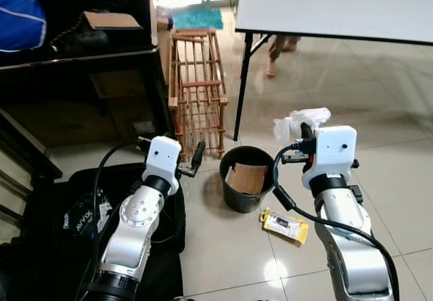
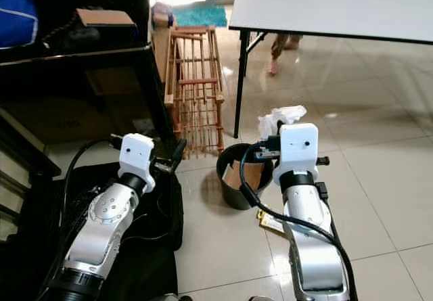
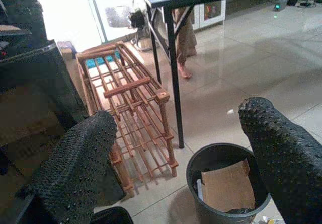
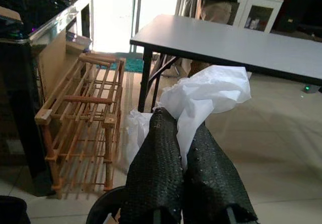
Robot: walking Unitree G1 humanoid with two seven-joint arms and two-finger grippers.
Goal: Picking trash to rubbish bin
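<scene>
The right gripper (image 1: 302,128) pinches a crumpled white paper wad (image 1: 300,120) between pressed-together fingers, held up just beyond the far-right rim of the round black plastic bin (image 1: 247,178) — so the drop needs a short shift toward the robot's left. The left gripper (image 1: 196,159) is spread, empty, near the bin's other side.
</scene>
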